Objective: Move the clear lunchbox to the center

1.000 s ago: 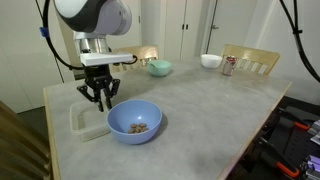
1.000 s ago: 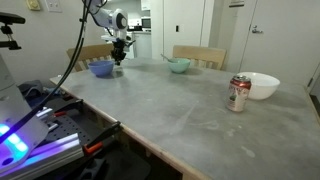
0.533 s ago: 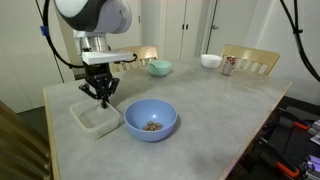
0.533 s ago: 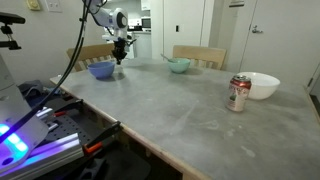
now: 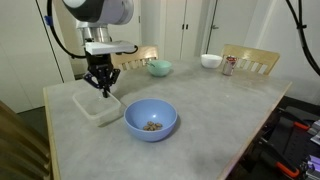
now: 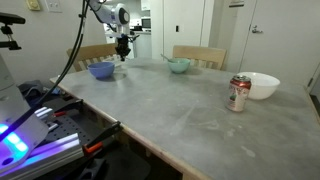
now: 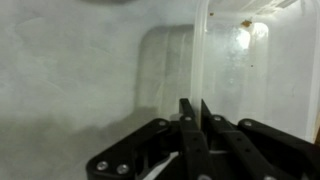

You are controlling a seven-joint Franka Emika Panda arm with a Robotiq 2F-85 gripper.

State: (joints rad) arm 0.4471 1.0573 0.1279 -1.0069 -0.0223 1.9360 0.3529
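Note:
The clear lunchbox (image 5: 95, 106) is a shallow translucent square container at the near-left part of the grey tabletop (image 5: 220, 105). My gripper (image 5: 102, 89) is shut on its rim wall, coming down from above. In the wrist view the two fingers (image 7: 187, 122) pinch the thin upright wall, with the lunchbox (image 7: 240, 70) spreading to the right of my gripper (image 7: 195, 112). I cannot tell whether the box rests on the table or is slightly raised. In an exterior view my gripper (image 6: 123, 54) stands behind the blue bowl (image 6: 101, 69), and the lunchbox is faintly visible.
The blue bowl (image 5: 150, 120), with bits of food in it, sits just right of the lunchbox. A small teal bowl (image 5: 159, 68), a white bowl (image 5: 210, 61) and a soda can (image 5: 229, 65) stand along the far side. Chairs stand behind the table.
My gripper closed on the lunchbox wall and moved it away from the table's front-left edge. The blue bowl shifted right a second ago and has stayed put since.

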